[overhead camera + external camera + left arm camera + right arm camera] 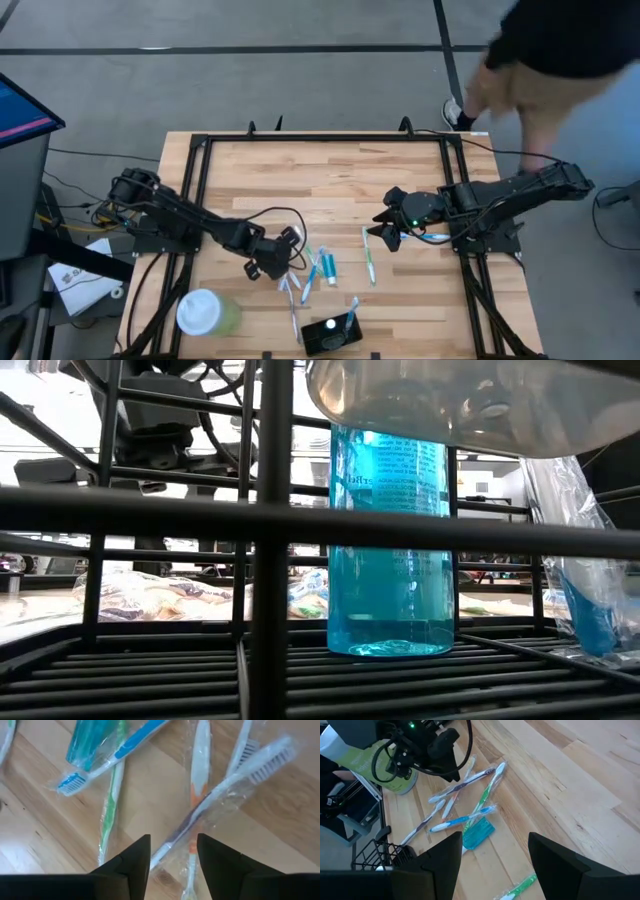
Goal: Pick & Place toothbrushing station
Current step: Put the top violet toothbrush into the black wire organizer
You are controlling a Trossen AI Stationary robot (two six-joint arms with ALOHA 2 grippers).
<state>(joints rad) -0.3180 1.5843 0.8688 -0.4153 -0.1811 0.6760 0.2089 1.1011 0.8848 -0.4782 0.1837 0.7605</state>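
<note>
The black holder (330, 335) stands near the table's front edge with one toothbrush sticking up from it. Several wrapped toothbrushes (300, 278) and a teal tube (328, 266) lie flat on the wood in front of my left gripper (275, 258). That gripper is open and points steeply down. Its fingers stand on either side of the handle of a purple-handled toothbrush (180, 832), and I see no touch. A green toothbrush (368, 258) lies apart to the right. My right gripper (388, 225) hangs open above the table with nothing between its fingers (492, 865).
A pale green cup with a white lid (205, 312) stands at the front left, close to my left arm. A blue-and-white toothbrush (428, 237) lies under my right arm. A person (545, 60) stands beyond the far right corner. The low view shows black bars and a blue bottle (390, 550).
</note>
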